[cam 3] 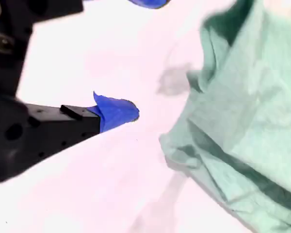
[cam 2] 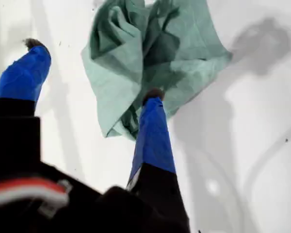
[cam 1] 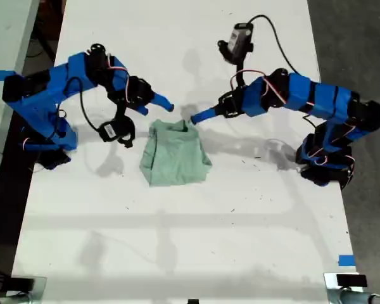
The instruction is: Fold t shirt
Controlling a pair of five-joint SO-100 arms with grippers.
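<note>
T shirt bunched | first tool open, one fingertip above shirt | second tool open, clear

White table; crumpled mint t shirt lies near its middle.

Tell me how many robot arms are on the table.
2. One arm is on the exterior view's left, the other arm on its right, both reaching toward the t shirt between them.
</note>
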